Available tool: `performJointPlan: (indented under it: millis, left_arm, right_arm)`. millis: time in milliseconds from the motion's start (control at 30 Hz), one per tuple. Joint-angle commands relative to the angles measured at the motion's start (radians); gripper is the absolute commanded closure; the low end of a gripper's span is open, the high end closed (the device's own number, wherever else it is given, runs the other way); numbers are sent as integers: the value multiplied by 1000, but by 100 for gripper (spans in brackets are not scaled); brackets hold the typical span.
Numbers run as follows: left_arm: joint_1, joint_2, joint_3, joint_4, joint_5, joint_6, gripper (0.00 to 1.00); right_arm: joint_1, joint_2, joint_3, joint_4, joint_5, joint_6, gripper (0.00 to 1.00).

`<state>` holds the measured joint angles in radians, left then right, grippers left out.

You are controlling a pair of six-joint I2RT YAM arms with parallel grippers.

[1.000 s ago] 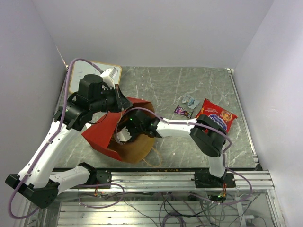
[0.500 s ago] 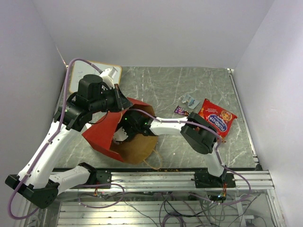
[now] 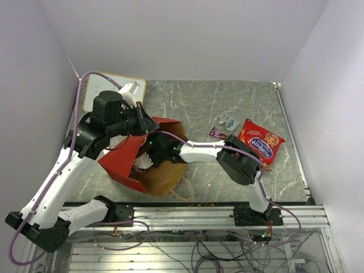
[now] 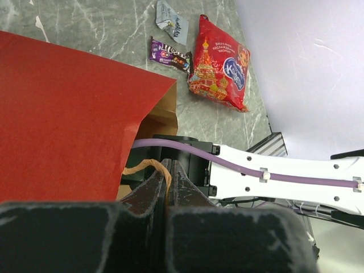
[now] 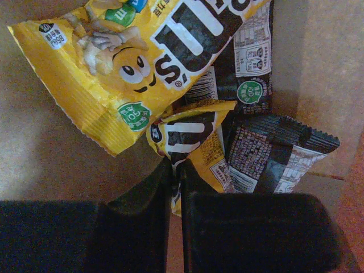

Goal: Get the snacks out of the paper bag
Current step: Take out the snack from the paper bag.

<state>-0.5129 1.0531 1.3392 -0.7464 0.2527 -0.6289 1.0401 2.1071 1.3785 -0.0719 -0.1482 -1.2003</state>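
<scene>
Deep inside the paper bag, the right gripper pinches the near end of the small yellow packet; the left gripper clamps the handle.

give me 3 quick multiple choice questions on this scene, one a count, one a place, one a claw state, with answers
1. How many snacks lie on the table outside the paper bag? A) one B) three C) five
2. Where is the right claw? A) inside the paper bag B) high in the air C) resting on the table
3. What is the left claw doing? A) hanging open B) shut on the bag's tan handle C) gripping a snack

Answers: 1 B, the red packet, purple bar and grey-white wrapper; 2 A, its camera shows brown lining and a small yellow packet at its fingertips; 3 B, the handle loop runs between its closed fingers.
</scene>
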Motion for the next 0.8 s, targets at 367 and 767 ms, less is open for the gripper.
performJointPlan:
  millis: [367,767]
  left_arm:
    - [3,-17,1,1,-49,-10,93]
    - [3,-6,16,17,-74,12,93]
  right_arm:
    - [-4,-198,-99,62,-46,103,100]
    - [-2,-440,-236,24,-111,166,100]
